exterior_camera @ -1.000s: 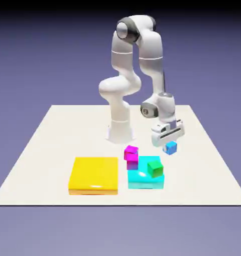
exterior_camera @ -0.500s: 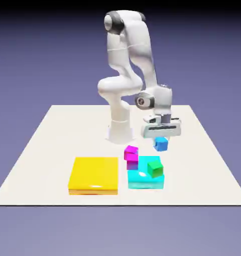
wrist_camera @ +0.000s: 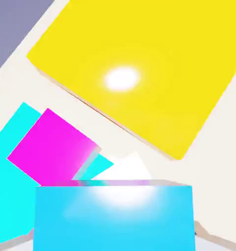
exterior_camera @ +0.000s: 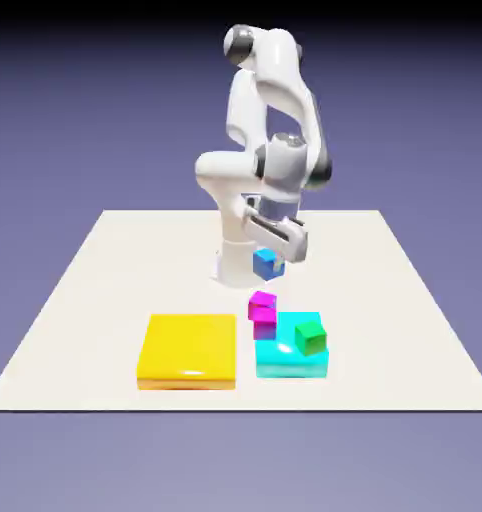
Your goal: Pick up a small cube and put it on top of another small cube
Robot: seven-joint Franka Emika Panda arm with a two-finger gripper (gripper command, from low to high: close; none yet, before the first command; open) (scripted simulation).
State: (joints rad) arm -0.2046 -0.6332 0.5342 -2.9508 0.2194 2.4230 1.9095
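The small blue cube [exterior_camera: 268,264] hangs clear above the bench [exterior_camera: 85,300], clamped in the pincer [exterior_camera: 270,255], tilted slightly.

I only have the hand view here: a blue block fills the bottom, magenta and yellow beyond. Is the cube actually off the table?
Observer: Yes. In the exterior view the small blue cube hangs in the gripper, above the table.
Operator: Where does the magenta cube sit?
Observer: The magenta cube perches on the cyan slab's far corner, in front of another magenta block.
Operator: Anything else on that slab?
Observer: A green cube, on its exterior view's right side.
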